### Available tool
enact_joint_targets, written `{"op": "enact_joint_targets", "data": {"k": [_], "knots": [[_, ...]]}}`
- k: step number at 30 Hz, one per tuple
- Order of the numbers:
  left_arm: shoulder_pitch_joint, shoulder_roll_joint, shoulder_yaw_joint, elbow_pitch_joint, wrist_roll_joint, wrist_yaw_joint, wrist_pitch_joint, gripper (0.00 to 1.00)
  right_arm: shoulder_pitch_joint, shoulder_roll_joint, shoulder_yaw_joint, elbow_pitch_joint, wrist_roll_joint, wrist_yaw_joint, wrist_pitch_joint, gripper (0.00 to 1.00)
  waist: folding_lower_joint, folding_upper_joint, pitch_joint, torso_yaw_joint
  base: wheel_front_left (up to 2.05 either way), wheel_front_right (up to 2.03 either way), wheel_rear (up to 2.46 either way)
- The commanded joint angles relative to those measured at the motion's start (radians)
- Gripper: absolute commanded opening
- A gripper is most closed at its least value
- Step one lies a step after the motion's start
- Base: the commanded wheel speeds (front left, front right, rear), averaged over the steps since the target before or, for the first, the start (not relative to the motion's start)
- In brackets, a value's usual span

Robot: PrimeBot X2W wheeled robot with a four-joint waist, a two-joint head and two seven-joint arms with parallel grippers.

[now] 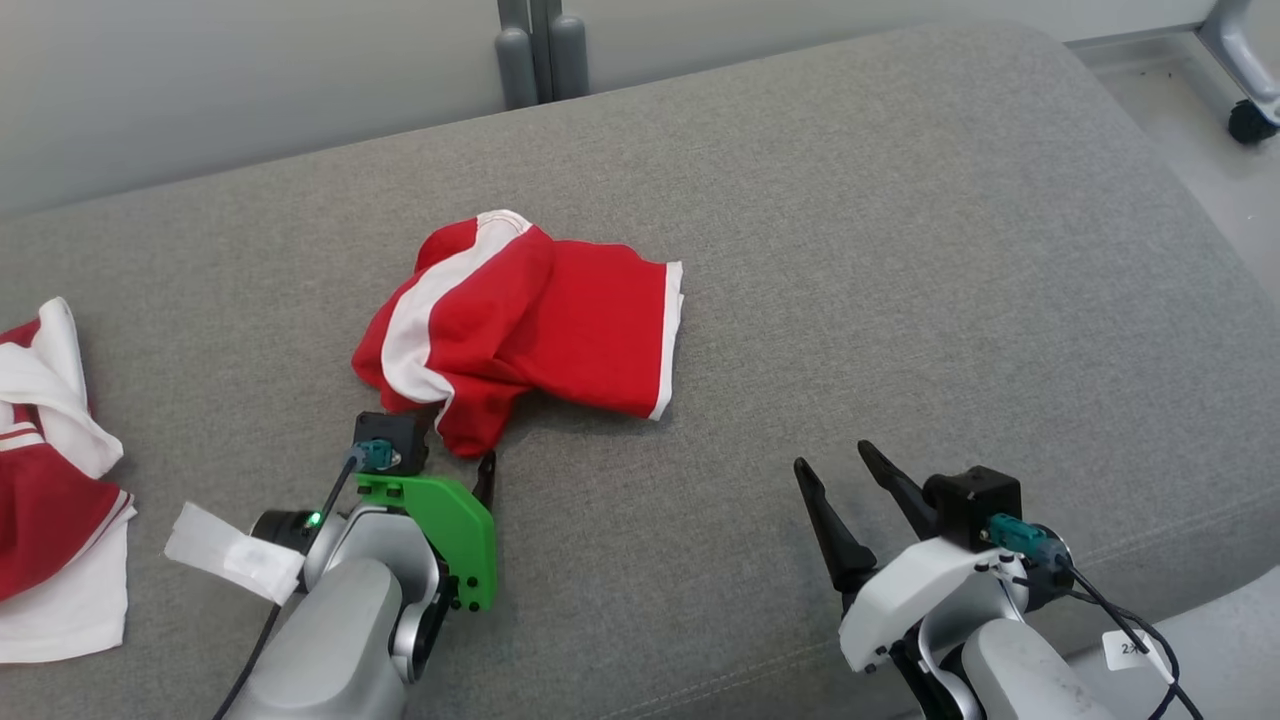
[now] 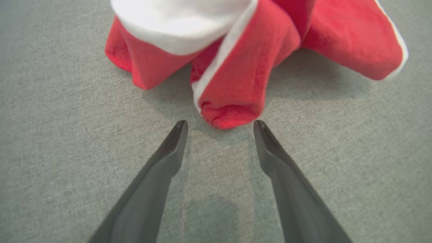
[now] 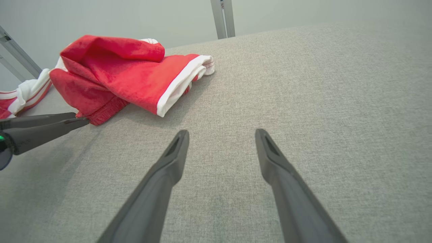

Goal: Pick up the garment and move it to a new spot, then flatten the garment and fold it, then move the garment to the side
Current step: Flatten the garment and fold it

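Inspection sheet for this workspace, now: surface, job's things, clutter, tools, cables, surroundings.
Surface: grey fabric cushion, broad and flat.
Job's things: red garment with white trim, crumpled in a heap, not yet flattened or folded.
Clutter: second red and white garment at the cushion's left edge.
Tools: left tool open, tips just short of the red garment's nearest fold, gripping nothing; right tool open over bare cushion, apart from the garment.
Cables: black cable at the right wrist; another black cable along the left arm.
Surroundings: grey wall, grey posts, caster wheel on pale floor.
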Motion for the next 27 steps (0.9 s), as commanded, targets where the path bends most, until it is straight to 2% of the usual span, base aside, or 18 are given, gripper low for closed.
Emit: {"op": "enact_joint_targets", "data": {"k": [1, 8, 9, 10, 11, 21, 24, 27], "knots": [[-0.021, 0.008, 0.002, 0.012, 0.005, 0.008, -0.003, 1.00, -0.011, -0.001, -0.003, -0.006, 0.003, 0.000, -0.007, 1.00, 0.0000, 0.0000, 0.030, -0.025, 0.00, 0.00, 0.00], [-0.070, 0.017, -0.008, 0.052, 0.012, -0.011, -0.010, 1.00, -0.025, -0.001, -0.002, 0.004, 0.015, 0.000, -0.021, 1.00, 0.0000, 0.0000, 0.051, -0.029, 0.00, 0.00, 0.00], [-0.076, 0.019, -0.007, 0.055, 0.014, -0.007, -0.016, 0.57, -0.025, -0.001, -0.003, 0.007, 0.017, 0.000, -0.023, 1.00, 0.0000, 0.0000, 0.050, -0.028, 0.00, 0.00, 0.00], [-0.082, 0.022, -0.007, 0.058, 0.018, -0.003, -0.022, 0.05, -0.026, -0.001, -0.004, 0.009, 0.018, 0.000, -0.023, 1.00, 0.0000, 0.0000, 0.050, -0.026, 0.00, 0.00, 0.00], [-0.085, 0.025, -0.007, 0.061, 0.018, -0.001, -0.026, 0.00, -0.026, -0.001, -0.004, 0.012, 0.020, 0.000, -0.024, 1.00, 0.0000, 0.0000, 0.048, -0.024, 0.00, 0.00, 0.00], [-0.135, 0.114, -0.007, -0.011, 0.117, 0.135, -0.169, 0.00, -0.018, -0.002, 0.003, 0.038, 0.037, 0.000, -0.039, 1.00, 0.0000, 0.0000, 0.002, 0.022, 0.00, 0.00, 0.00], [-0.158, 0.143, -0.016, -0.053, 0.147, 0.154, -0.194, 0.00, -0.019, -0.002, 0.012, 0.046, 0.045, 0.000, -0.040, 1.00, 0.0000, 0.0000, -0.014, 0.029, 0.00, 0.00, 0.00], [-0.183, 0.166, -0.029, -0.097, 0.173, 0.155, -0.207, 0.00, -0.019, -0.002, 0.018, 0.054, 0.049, 0.000, -0.042, 1.00, 0.0000, 0.0000, -0.029, 0.029, 0.00, 0.00, 0.00]]}}
